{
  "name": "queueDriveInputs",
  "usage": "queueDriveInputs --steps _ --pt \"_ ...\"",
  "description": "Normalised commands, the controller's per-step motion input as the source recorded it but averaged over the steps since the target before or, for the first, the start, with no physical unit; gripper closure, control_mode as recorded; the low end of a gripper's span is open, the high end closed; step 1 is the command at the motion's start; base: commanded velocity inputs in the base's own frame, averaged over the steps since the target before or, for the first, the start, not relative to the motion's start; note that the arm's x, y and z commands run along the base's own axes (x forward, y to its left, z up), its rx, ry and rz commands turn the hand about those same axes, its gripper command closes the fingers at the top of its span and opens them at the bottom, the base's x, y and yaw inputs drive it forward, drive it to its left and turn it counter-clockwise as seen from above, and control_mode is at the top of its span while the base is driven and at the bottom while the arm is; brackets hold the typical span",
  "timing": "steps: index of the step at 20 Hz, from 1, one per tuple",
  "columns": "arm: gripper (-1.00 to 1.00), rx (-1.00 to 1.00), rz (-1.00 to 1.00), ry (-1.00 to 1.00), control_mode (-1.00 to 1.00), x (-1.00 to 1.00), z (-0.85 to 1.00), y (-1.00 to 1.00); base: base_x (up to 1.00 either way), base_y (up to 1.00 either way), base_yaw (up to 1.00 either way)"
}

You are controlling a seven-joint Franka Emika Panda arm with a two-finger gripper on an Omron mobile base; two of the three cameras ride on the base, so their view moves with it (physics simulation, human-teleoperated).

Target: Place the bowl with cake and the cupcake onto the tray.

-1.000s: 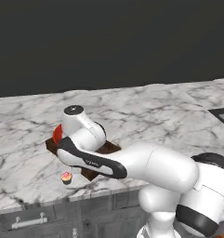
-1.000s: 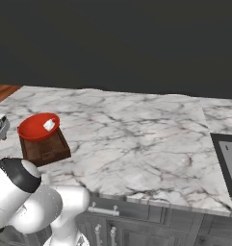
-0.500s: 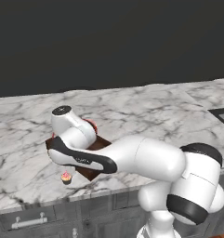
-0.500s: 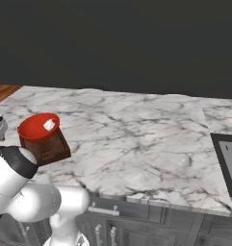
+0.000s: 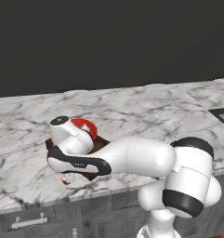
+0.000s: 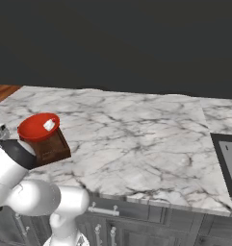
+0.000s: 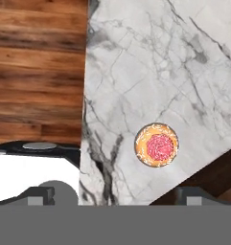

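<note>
The marble counter point(image 6: 136, 139) stretches wide and bare to the right of the tray, its front edge dropping to wood floor point(image 7: 38, 67) in the hand view. The tray point(image 6: 50, 146) sits near the counter's left front edge, carrying the bowl with cake point(image 6: 39, 127). The gripper point(image 7: 114, 194) hangs above the counter with its fingers spread apart, holding nothing. The cupcake point(image 7: 156, 145) stands on marble just beside the tray's corner, close to the counter edge.
</note>
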Motion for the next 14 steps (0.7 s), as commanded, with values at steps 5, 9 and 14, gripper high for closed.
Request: queueDriveInputs --steps 5,9,14 --pt "-1.0 -0.03 -0.01 0.02 -1.0 0.12 -0.31 0.19 0.0 0.0 0.0" --pt "-1.0 -0.07 -0.03 0.0 -1.0 0.35 -0.24 0.32 0.0 0.0 0.0" --pt "-1.0 -0.01 -0.02 0.03 -1.0 0.23 -0.27 0.26 0.0 0.0 0.0"
